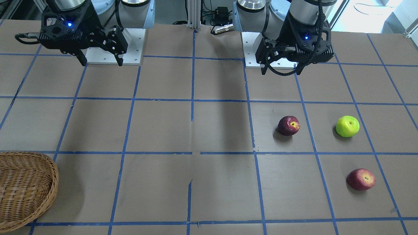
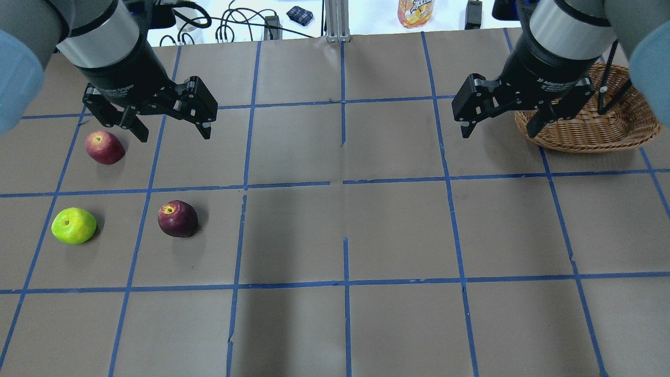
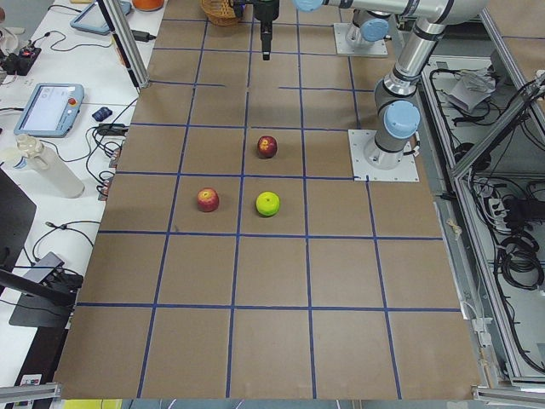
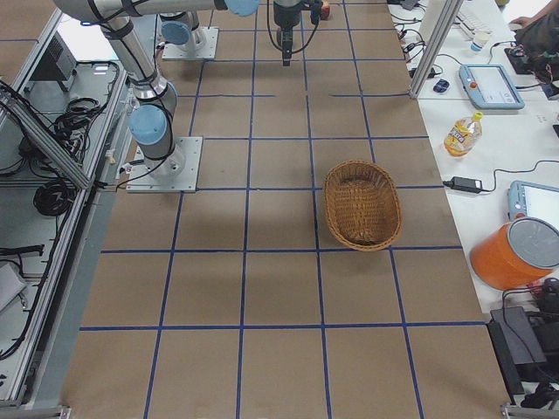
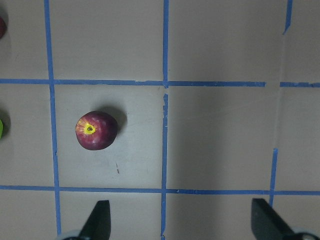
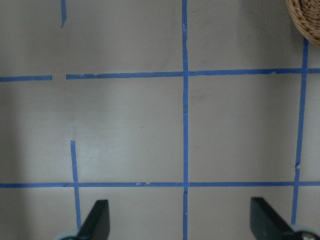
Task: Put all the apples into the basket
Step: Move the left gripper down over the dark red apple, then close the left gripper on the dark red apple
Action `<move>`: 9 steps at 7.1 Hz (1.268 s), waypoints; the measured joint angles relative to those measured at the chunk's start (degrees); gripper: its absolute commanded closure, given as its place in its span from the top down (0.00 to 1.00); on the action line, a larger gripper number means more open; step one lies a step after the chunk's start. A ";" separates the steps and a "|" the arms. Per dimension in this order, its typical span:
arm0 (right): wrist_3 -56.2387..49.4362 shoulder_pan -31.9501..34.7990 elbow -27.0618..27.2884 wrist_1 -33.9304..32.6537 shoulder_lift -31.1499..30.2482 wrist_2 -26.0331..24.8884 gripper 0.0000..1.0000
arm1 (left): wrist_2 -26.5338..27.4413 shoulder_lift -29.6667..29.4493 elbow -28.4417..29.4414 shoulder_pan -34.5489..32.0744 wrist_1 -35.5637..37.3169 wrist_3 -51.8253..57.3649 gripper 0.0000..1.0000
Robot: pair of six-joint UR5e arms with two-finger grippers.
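Three apples lie on the table on my left side. The dark maroon apple (image 2: 178, 219) is nearest the middle and also shows in the left wrist view (image 5: 96, 130). The yellow-green apple (image 2: 74, 225) lies left of it. The red apple (image 2: 105, 147) lies farther out. My left gripper (image 2: 174, 135) is open and empty, high above the table, a little nearer the middle than the maroon apple. The wicker basket (image 2: 586, 133) stands at the far right and holds no apple. My right gripper (image 2: 497, 132) is open and empty, raised just left of the basket.
Blue tape lines divide the brown table into squares. A juice bottle (image 2: 416, 11) and cables lie beyond the far edge. Side benches hold tablets (image 4: 491, 85) and an orange container (image 4: 517, 253). The arm bases (image 1: 114, 49) stand on the robot's side of the table.
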 measured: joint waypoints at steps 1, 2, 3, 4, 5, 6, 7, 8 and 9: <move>0.10 0.02 0.00 -0.06 0.00 0.04 1.00 | -0.18 -0.36 -0.84 2.99 0.03 2.59 1.00; 0.13 0.01 0.00 -0.09 0.00 0.04 1.00 | -0.38 -1.18 -2.97 6.96 0.51 5.26 1.00; 0.09 -0.02 0.01 -0.05 0.00 0.01 1.00 | -0.52 -2.36 -6.41 10.68 2.45 8.69 1.00; 0.06 -0.02 0.00 0.02 0.00 -0.01 1.00 | -0.63 -3.75 -10.84 13.44 6.49 11.63 1.00; 0.05 -0.01 0.01 0.14 0.00 -0.02 1.00 | -0.54 -5.26 -16.51 15.30 13.13 13.43 1.00; 0.05 0.01 0.00 0.21 0.00 -0.02 1.00 | -0.45 -6.82 -20.82 16.45 18.91 14.80 1.00; 0.05 0.01 0.01 0.25 0.00 -0.02 1.00 | -0.60 -8.50 -23.17 17.20 22.27 15.61 1.00; 0.05 0.04 0.01 0.26 0.00 -0.02 1.00 | -0.69 -10.09 -24.24 17.53 24.34 15.91 1.00; 0.05 0.05 0.00 0.26 0.00 -0.02 1.00 | -0.73 -11.55 -24.82 17.64 26.21 15.32 1.00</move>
